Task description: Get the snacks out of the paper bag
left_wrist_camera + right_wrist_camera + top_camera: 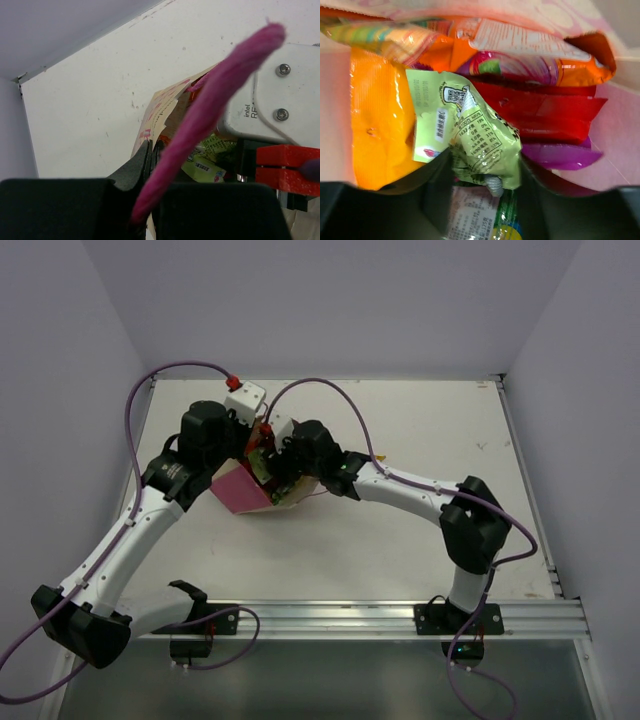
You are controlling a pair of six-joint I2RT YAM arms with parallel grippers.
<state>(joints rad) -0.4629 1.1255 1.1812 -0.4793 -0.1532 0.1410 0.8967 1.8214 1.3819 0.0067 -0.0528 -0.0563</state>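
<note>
The paper bag (240,490) lies tilted left of the table's middle, pink side up. My left gripper (257,446) is shut on the bag's rim (160,107), and the pink cord handle (215,95) drapes across its view. My right gripper (273,468) reaches into the bag's mouth. Its jaws (485,185) are closing on the lower edge of a crumpled pale green packet (475,135), which also shows in the left wrist view (205,167). Around it lie a yellow-orange packet (375,125), an orange packet (520,45), a red packet (545,115) and a purple packet (560,155).
The white table (430,430) is walled at the back and both sides, with a metal rail (350,618) along the near edge. The right wrist's white camera housing (270,95) sits close beside my left gripper.
</note>
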